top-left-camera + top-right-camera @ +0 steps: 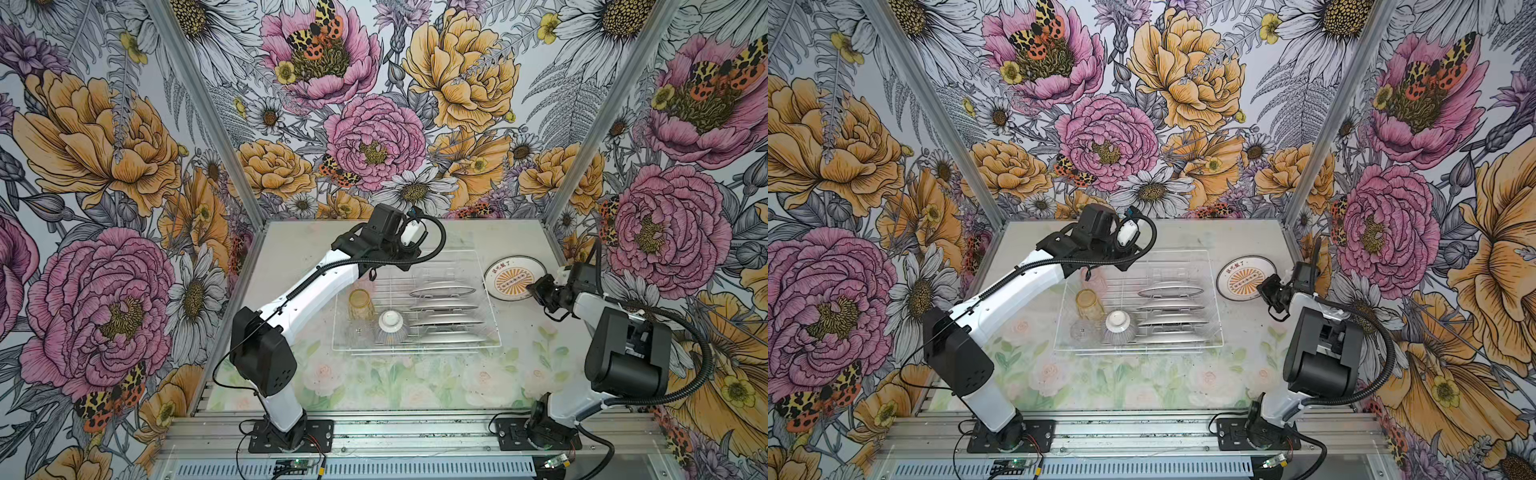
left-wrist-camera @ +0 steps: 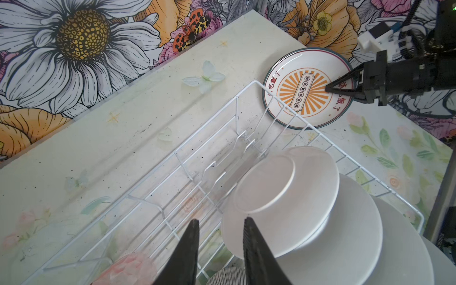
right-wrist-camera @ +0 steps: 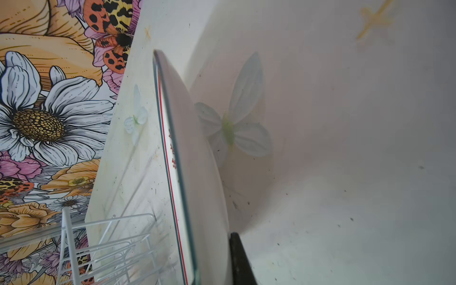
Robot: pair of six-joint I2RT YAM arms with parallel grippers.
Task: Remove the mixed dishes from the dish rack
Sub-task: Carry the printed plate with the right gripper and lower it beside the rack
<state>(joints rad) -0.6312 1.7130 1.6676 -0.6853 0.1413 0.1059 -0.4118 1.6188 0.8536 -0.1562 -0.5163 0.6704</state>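
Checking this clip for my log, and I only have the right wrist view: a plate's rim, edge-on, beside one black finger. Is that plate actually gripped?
Observer: Yes. The left wrist view shows the right tool shut on the rim of the round white dark-rimmed plate with an orange sunburst print.
Reviewer: Is it out of the rack?
Observer: Yes. In both top views it is to the right of the white wire dish rack, outside its wall.
Reviewer: How many plates remain inside?
Observer: Four white plates stand on edge in a row.
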